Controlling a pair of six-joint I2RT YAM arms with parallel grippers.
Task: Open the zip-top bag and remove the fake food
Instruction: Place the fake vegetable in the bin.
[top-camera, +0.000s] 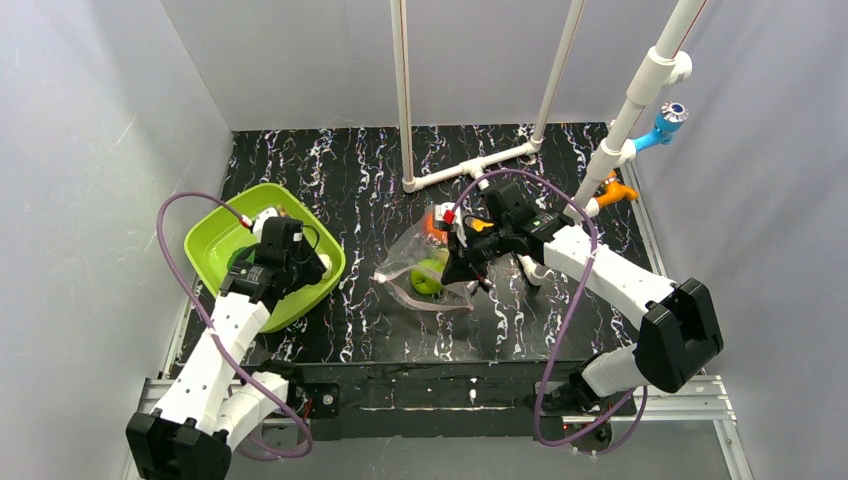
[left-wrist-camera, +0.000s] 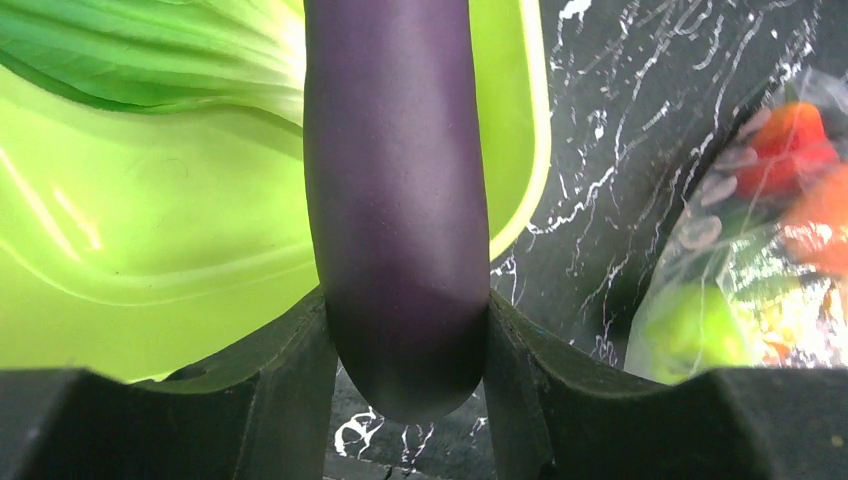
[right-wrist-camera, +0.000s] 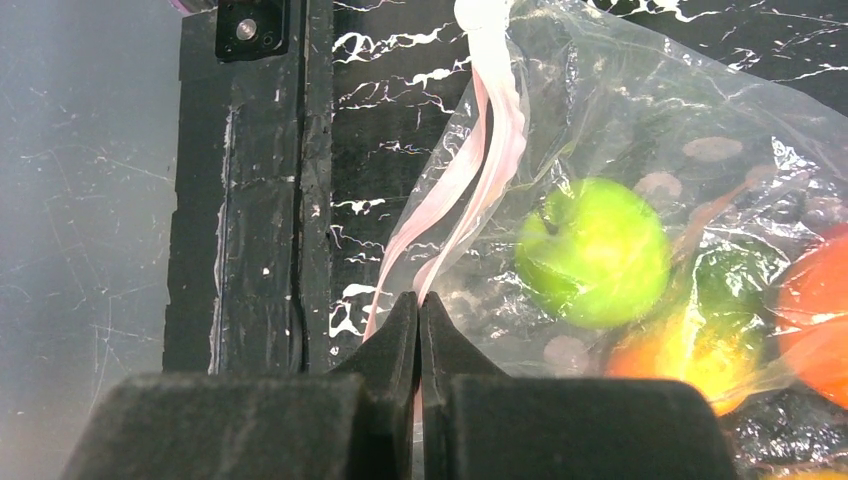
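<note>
Marbled surface (top-camera: 360, 180) is carrying the zip-top bag (top-camera: 425, 268) centrally, right tool (right-wrist-camera: 418, 320) pinching its zip strip (right-wrist-camera: 490, 130). Left tool (left-wrist-camera: 408, 340), nine o'clock, is clamping the eggplant (left-wrist-camera: 395, 180) above the tray (left-wrist-camera: 150, 250), near its rim, risking a miss.

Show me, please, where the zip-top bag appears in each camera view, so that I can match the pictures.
Top external: the zip-top bag lies mid-table, right of the lime-green tray.
Left wrist: at the right edge, past the tray's rim.
Right wrist: it fills the upper right, its pink strip pinched in the right gripper.
Shared landmark: the green round fruit inside it.
</note>
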